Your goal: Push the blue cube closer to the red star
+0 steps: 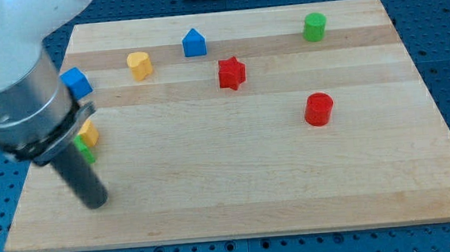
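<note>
The blue cube (pixel 77 82) sits near the board's left edge, partly behind my arm. The red star (pixel 232 73) lies right of it, near the board's upper middle. My tip (pixel 95 202) rests on the board at the lower left, well below the blue cube and far left of the red star.
A yellow heart (pixel 140 65) and a blue house-shaped block (pixel 194 43) lie between cube and star, toward the view's top. A yellow block (pixel 90 133) and green block (pixel 85 152) sit beside my rod. A green cylinder (pixel 314 27) and red cylinder (pixel 318 109) stand at the right.
</note>
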{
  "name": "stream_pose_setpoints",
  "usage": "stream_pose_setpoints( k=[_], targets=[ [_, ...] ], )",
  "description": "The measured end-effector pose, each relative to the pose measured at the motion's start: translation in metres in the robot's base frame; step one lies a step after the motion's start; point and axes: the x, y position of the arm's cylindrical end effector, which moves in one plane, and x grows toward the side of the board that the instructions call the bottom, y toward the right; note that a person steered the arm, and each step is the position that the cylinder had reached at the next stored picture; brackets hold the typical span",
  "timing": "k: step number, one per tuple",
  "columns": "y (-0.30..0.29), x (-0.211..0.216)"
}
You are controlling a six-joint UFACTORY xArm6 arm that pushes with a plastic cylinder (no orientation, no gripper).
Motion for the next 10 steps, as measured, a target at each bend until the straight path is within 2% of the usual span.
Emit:
stream_pose_setpoints(
  k=[1,2,4,5,7,8,9,10],
  targets=[
    [-0.075,-0.02],
    [-0.096,-0.038],
    [-0.082,-0.167],
    [-0.082,-0.198],
    [-0.013,-0.197],
    [-0.047,-0.219],
    [-0.065,-0.262],
    [-0.058,-0.271]
  ],
)
